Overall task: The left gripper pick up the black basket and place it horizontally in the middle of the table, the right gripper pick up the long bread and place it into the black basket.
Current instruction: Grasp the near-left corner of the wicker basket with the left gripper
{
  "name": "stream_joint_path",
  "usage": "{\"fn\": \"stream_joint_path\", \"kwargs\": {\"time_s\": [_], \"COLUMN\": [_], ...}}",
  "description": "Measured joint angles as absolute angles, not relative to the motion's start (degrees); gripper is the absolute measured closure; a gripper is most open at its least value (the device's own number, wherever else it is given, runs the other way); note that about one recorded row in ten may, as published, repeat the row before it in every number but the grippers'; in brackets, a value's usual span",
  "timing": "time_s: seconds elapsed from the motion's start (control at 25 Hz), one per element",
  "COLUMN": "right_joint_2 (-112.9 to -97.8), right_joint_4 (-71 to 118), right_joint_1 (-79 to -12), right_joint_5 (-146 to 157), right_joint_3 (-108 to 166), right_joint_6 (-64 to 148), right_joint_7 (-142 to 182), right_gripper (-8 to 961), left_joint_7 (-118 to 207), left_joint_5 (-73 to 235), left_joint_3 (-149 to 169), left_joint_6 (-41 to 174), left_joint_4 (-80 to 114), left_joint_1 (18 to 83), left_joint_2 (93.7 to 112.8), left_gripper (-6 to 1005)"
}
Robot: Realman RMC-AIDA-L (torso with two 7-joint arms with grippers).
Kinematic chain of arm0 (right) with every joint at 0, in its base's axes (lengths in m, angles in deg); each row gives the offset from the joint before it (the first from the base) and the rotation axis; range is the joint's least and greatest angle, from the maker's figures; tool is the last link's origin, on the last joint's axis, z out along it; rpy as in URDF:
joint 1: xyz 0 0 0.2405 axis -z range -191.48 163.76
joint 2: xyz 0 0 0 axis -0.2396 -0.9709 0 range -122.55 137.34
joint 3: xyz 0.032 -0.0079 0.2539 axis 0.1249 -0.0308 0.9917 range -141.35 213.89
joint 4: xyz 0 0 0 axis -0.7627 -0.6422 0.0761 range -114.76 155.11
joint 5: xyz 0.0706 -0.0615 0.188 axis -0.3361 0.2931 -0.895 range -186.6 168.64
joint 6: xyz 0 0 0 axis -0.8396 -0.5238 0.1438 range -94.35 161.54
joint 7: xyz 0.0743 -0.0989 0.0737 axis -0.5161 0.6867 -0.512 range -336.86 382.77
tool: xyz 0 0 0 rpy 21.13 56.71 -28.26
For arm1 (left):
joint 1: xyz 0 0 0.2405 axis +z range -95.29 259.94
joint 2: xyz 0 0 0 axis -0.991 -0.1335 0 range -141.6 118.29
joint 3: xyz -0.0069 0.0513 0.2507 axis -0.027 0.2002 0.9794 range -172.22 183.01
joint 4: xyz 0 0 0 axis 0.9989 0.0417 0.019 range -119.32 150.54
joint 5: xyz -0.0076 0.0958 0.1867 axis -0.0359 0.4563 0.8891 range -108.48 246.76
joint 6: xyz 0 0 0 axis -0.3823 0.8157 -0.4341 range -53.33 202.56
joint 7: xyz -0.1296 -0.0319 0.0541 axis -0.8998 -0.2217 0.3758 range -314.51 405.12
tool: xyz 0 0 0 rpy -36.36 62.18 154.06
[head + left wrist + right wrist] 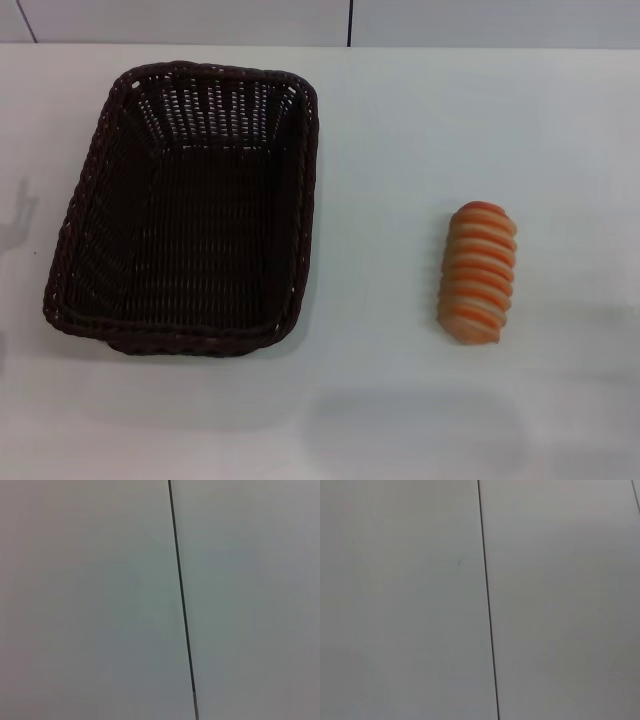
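The black basket (190,215) stands on the white table (400,160) at the left, its long side running away from me, and it is empty. The long bread (478,272) lies on the table at the right, well apart from the basket, its length also running away from me. Neither gripper shows in the head view. Both wrist views show only a plain grey-white surface with a thin dark seam (182,605) (488,605).
The table's far edge meets a pale wall (200,20) with dark seams at the top of the head view. Faint shadows lie on the table at the left edge and along the front.
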State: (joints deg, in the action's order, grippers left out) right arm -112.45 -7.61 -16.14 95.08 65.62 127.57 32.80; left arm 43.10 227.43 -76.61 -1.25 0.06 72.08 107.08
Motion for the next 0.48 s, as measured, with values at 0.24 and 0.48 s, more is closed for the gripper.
{"fn": "stream_joint_path", "kwargs": {"time_s": [0.24,0.48], "right_joint_2": [-112.49,-112.49], "right_joint_4": [-7.60,-7.59], "right_joint_1": [-16.15,-16.18], "right_joint_5": [95.08,95.08], "right_joint_3": [65.62,65.61], "right_joint_6": [127.54,127.52], "right_joint_7": [32.79,32.79], "right_gripper": [113,113], "left_joint_7": [43.10,42.91], "left_joint_5": [227.55,228.06], "left_joint_3": [-76.55,-72.30], "left_joint_6": [-1.32,-0.62], "left_joint_4": [0.03,-3.64], "left_joint_1": [72.04,72.60], "left_joint_2": [107.12,106.43], "left_gripper": [214,214]}}
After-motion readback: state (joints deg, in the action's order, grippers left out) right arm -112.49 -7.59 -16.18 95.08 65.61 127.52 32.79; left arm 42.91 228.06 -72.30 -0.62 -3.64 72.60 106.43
